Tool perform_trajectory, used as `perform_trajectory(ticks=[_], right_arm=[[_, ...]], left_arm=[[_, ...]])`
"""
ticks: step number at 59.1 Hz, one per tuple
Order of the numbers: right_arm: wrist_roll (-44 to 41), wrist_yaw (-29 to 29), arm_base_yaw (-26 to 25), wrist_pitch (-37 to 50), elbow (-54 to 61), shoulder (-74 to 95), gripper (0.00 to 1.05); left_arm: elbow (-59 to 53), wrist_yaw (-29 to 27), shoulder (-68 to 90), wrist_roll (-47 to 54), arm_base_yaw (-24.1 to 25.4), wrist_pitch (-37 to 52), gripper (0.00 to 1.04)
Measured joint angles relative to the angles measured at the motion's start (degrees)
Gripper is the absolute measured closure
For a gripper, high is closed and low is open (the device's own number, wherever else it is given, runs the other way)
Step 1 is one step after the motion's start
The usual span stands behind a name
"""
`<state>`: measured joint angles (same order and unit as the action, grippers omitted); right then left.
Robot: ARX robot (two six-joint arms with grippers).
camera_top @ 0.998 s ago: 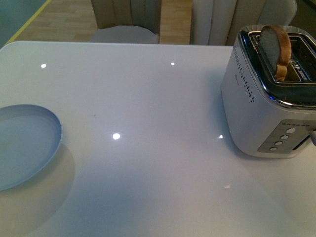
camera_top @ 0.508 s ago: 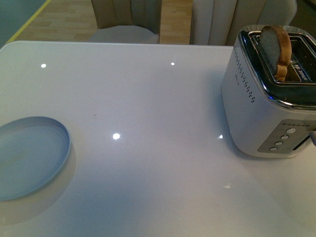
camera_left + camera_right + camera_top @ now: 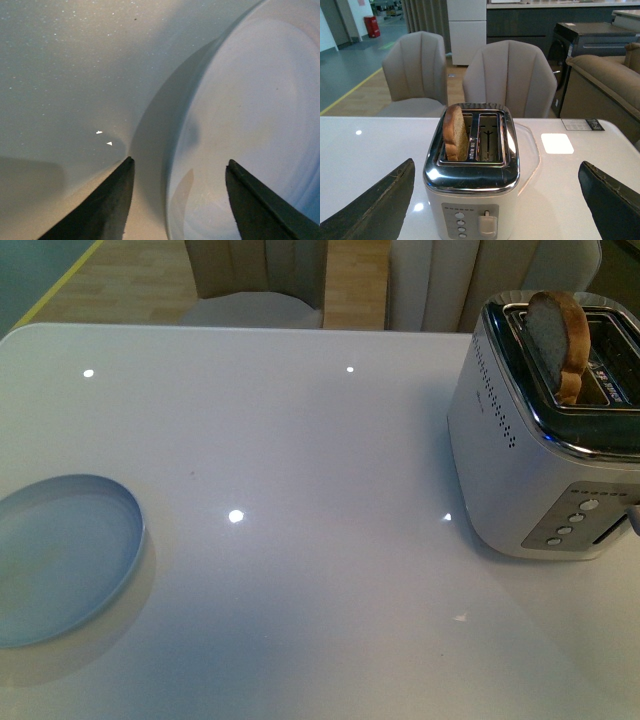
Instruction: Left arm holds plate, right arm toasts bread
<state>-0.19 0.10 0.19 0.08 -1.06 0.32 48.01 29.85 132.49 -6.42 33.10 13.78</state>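
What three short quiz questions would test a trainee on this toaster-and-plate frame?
1. True or false: the bread stands in a slot of the toaster, its top above the rim.
2. Which sits straddled by the open left gripper? A) the edge of the plate B) the toaster's lever C) a chair
3. Fill in: the right gripper is ____, holding nothing.

Key: 1 true. 2 A; one finger is outside the rim, the other over the plate's inside. 3 open; its fingers show wide apart either side of the toaster, touching nothing.
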Motion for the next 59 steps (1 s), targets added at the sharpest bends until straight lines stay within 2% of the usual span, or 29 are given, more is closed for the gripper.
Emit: perform_trajectory(ticks=[13, 29, 40, 48, 56, 58, 59], right_arm=[[0.00, 0.00, 0.00, 0.00, 0.00, 0.02, 0.09], [0.00, 0.00, 0.00, 0.00, 0.00, 0.00, 0.09], [0.00, 0.00, 0.00, 0.00, 0.00, 0.02, 0.09], [0.00, 0.00, 0.00, 0.00, 0.00, 0.02, 0.09], [0.00, 0.00, 0.00, 0.00, -0.02, 0.02, 0.09], [0.00, -0.02, 0.00, 0.00, 0.00, 0.02, 0.09], [-0.02, -0.02, 0.00, 0.00, 0.00, 0.00, 0.09]], left_arm=[[-0.94, 0.31, -4.55, -0.74, -0.52, -0.98, 0.06], [-5.01, 4.37, -25.44, -3.34, -2.45, -4.85, 0.07], [-10.93, 6.38, -44.74, -7.32, -7.87, -8.17, 0.07], [-15.30, 6.32, -57.16, -9.03, -11.87, -13.51, 0.07], [-18.62, 5.77, -68.76, -10.03, -13.77, -19.02, 0.07], [-19.45, 4.13, -69.75, -9.42, -14.32, -16.90, 0.09], [-21.27, 0.61, -70.36, -8.15, -15.12, -11.43, 0.12]])
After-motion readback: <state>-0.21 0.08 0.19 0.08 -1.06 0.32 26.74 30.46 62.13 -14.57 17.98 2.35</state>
